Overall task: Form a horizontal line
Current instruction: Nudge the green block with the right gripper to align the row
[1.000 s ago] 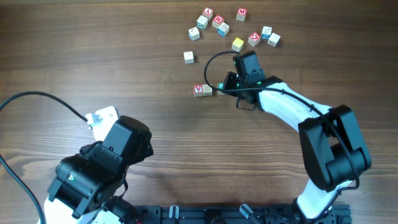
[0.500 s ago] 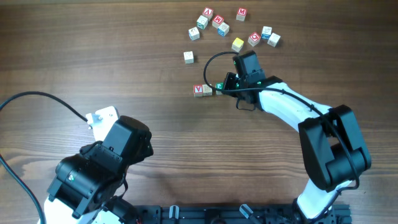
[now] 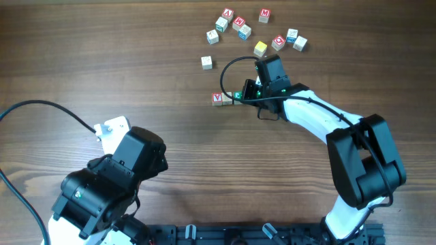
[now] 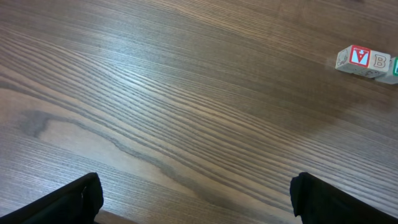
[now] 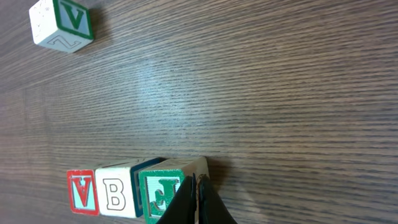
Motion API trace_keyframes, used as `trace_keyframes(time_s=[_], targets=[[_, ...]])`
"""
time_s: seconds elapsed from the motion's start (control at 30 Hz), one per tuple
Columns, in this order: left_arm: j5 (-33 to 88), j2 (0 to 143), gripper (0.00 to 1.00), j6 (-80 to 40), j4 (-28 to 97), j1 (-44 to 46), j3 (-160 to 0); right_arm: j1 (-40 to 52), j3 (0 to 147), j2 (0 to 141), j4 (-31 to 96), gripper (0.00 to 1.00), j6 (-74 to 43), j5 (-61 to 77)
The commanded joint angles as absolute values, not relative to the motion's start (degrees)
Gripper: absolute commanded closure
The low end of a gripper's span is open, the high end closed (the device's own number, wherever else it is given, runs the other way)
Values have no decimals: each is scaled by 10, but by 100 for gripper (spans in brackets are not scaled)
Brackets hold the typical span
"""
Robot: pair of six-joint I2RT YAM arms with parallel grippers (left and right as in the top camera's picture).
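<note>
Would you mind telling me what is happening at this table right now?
The right arm's fingers, closed together, rest against a green-lettered block at the end of a row with the B block and A block. The left arm's fingers hang open over the table, holding nothing. More blocks lie scattered beyond.

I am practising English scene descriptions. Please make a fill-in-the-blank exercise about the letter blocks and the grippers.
1. The red A block touches the ___ block.
2. The right gripper is at the green ___ block.
3. The row holds ___ blocks.
4. The left gripper is ___.
Missing words: B, J, three, open.
</note>
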State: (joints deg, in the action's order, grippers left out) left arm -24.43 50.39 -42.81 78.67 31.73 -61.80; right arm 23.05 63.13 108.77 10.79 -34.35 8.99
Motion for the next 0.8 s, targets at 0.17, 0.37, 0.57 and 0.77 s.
trace_keyframes(time_s=[0.17, 0.37, 0.57, 0.77], targets=[[-254, 503, 0, -440, 787, 316, -617, 230, 630, 1101, 105, 95, -329, 105], [-254, 503, 0, -440, 787, 316, -617, 230, 630, 1101, 95, 95, -303, 135], [-254, 503, 0, -440, 787, 316, -617, 230, 630, 1101, 102, 95, -381, 54], [-254, 503, 0, -440, 787, 316, -617, 230, 630, 1101, 117, 95, -434, 1]])
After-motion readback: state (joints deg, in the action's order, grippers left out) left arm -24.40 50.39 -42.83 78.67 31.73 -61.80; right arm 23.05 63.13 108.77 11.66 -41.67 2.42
